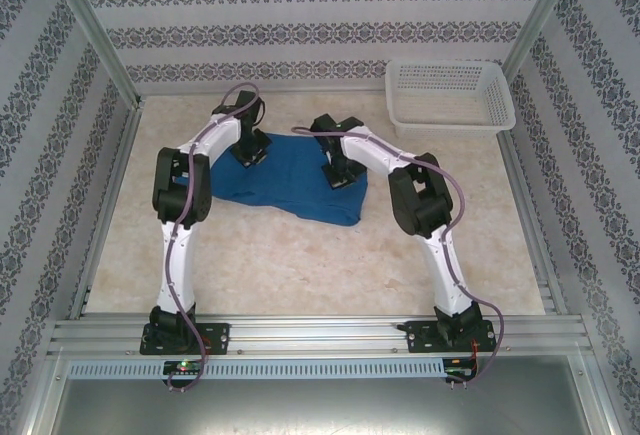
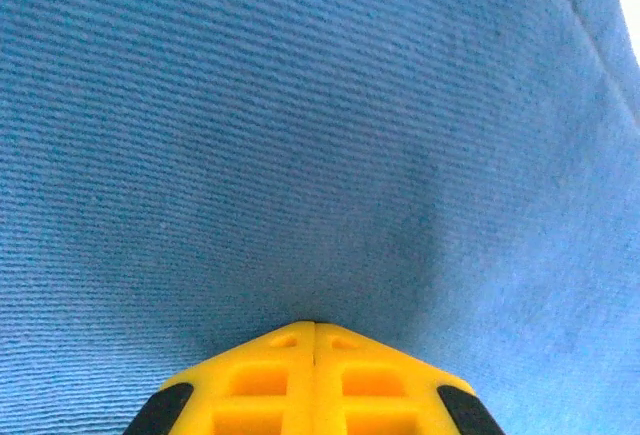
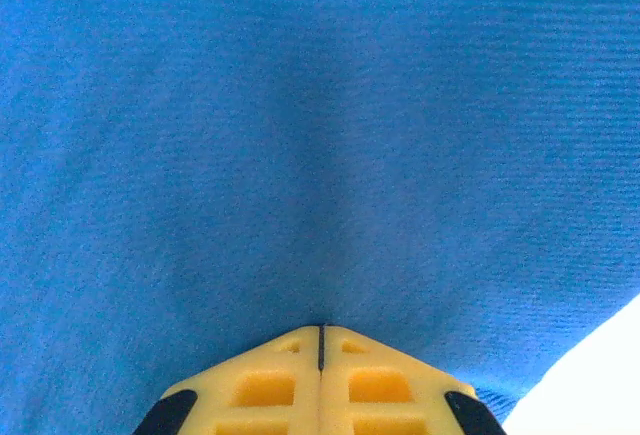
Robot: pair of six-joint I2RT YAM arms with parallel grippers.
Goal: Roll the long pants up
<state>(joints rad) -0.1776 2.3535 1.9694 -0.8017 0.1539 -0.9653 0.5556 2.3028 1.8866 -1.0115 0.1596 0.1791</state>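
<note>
The pale, marbled stone-look worktop (image 1: 300, 265) carries everything. On it, under both sets of fingers and spanning the gap between them, lies the pair of royal-blue soft fabric long pants (image 1: 290, 193), bunched into a broad, flat heap. Well beyond the right fingers, off to their right, stands a white plastic lattice basket (image 1: 450, 120), apart from the cloth. The left arm's yellow fingers (image 2: 300, 343) are pressed together, tips against the ribbed blue weave. The right arm's yellow fingers (image 3: 308, 345) are likewise together, their tips meeting the fabric where a soft crease runs up to them; whether any cloth is caught between either pair cannot be told.
</note>
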